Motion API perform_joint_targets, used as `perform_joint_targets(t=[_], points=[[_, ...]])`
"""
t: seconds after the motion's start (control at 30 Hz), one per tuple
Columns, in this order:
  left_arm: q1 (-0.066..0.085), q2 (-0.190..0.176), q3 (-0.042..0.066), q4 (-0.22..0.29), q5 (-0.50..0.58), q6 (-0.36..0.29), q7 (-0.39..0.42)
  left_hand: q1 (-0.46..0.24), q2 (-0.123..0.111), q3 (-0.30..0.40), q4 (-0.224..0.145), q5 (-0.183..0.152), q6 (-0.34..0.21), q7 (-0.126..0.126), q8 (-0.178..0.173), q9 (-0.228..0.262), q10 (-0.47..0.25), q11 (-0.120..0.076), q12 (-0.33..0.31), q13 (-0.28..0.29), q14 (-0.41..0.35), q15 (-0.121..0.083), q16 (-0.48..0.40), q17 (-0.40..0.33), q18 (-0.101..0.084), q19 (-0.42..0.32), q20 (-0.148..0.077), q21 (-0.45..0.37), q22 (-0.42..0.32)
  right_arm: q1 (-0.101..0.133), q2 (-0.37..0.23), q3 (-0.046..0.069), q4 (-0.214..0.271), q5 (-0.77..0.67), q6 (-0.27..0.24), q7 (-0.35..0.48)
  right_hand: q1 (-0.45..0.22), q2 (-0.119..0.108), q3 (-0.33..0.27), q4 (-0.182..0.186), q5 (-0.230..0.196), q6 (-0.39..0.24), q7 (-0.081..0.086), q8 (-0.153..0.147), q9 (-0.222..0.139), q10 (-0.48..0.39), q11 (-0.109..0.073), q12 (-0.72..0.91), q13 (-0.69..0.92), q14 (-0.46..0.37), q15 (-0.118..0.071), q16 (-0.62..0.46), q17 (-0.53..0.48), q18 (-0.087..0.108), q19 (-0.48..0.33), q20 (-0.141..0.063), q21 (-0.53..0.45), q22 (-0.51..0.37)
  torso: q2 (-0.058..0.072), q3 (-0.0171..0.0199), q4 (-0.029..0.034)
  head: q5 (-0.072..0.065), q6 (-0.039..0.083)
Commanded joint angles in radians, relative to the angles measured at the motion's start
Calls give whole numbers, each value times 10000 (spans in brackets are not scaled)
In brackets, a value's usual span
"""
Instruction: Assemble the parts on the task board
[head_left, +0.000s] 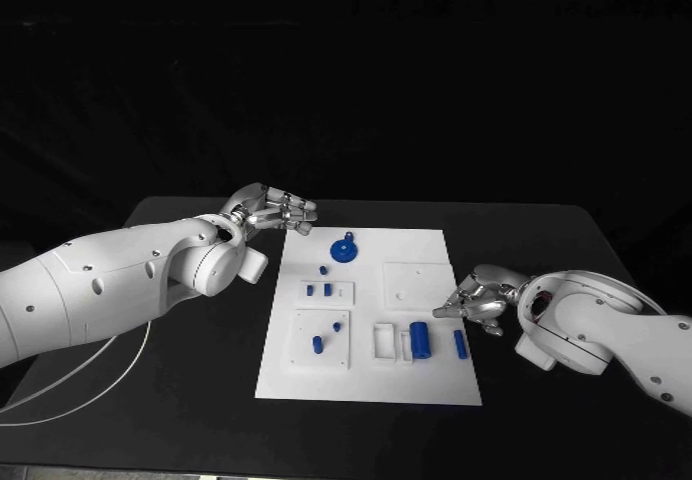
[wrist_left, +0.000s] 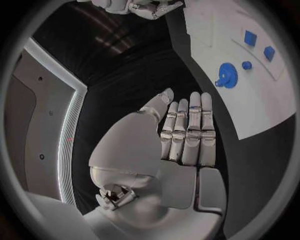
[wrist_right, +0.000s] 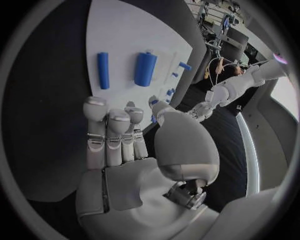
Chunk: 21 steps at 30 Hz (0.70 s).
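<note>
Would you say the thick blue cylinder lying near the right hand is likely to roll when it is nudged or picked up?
Probably. The thick blue cylinder lies on its round side on the flat task board, so a sideways nudge may roll it. It looks rigid and smooth, perhaps slippery. The right hand, beside it and holding nothing, might best grip across its width.

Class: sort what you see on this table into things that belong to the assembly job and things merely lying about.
Belong to the job:
task board
blue gear
thick blue cylinder
thin blue rod
small blue pegs
left hand
right hand

Lying about:
white cable
black table
</note>
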<state>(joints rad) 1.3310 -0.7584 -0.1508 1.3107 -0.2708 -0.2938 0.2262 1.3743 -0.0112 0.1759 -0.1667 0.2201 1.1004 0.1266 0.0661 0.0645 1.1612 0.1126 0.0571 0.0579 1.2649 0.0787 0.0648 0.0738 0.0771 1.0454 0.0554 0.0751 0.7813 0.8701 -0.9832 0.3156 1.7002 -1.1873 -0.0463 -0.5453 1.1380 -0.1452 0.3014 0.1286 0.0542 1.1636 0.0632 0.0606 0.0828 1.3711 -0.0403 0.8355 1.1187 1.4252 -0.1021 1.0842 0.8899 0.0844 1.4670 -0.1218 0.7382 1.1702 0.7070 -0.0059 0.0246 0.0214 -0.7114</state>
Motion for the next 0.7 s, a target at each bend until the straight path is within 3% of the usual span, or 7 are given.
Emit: perform_joint_targets(t=[0.03, 0.2, 0.37, 0.7], points=[[-21, 38, -8, -12, 122, 191, 99, -11, 59, -23, 33, -65, -18, 27, -20, 3, -61, 1, 37, -4, -70, 23, -36, -8, 86, -9, 47, -69, -9, -4, 11, -15, 23, 529, 967, -1343, -213, -68, 79, 148, -59, -13, -17, 38, -19, 77, 20, 140, 189, 41, 26, 113, 288, -122, 343, -26, 130, 165, -46, 24, -34, -29, -83], [-40, 55, -25, -25, 138, 220, 93, -31, 60, -25, 47, -59, -22, 26, -21, 3, -64, 1, 37, -4, -72, 26, -36, -7, 85, 9, 50, -69, -102, -6, 86, -87, 53, 647, 954, -1494, -423, -245, 11, 296, -60, -108, 3, 28, -40, 114, 32, 254, 296, 80, 32, 199, 461, -124, 365, -23, 263, 276, -33, -3, 4, -63, -76], [-48, 52, -37, -28, 154, 245, 82, -31, 60, -25, 47, -59, -22, 26, -21, 3, -64, 1, 37, -4, -72, 26, -36, -7, 85, 9, 50, -69, -102, -7, 181, -253, 52, 973, 816, -1597, -601, -388, -112, 604, -59, -200, 16, 35, -45, 147, 44, 394, 439, 105, 36, 307, 684, -116, 383, -20, 411, 428, -25, -35, 18, -48, -123], [-52, 22, -45, -16, 162, 290, 62, -55, 71, -33, 91, -63, -28, 26, -21, 3, -74, 5, 37, -4, -82, 32, -37, -5, 80, 41, 54, -66, -292, -12, 475, -562, 4, 1344, 465, -1597, -549, -495, -456, 1137, -58, -302, 37, 40, -26, 172, 64, 498, 631, 146, 54, 341, 1049, -86, 391, 3, 498, 719, -18, -37, 2, 34, -219]])
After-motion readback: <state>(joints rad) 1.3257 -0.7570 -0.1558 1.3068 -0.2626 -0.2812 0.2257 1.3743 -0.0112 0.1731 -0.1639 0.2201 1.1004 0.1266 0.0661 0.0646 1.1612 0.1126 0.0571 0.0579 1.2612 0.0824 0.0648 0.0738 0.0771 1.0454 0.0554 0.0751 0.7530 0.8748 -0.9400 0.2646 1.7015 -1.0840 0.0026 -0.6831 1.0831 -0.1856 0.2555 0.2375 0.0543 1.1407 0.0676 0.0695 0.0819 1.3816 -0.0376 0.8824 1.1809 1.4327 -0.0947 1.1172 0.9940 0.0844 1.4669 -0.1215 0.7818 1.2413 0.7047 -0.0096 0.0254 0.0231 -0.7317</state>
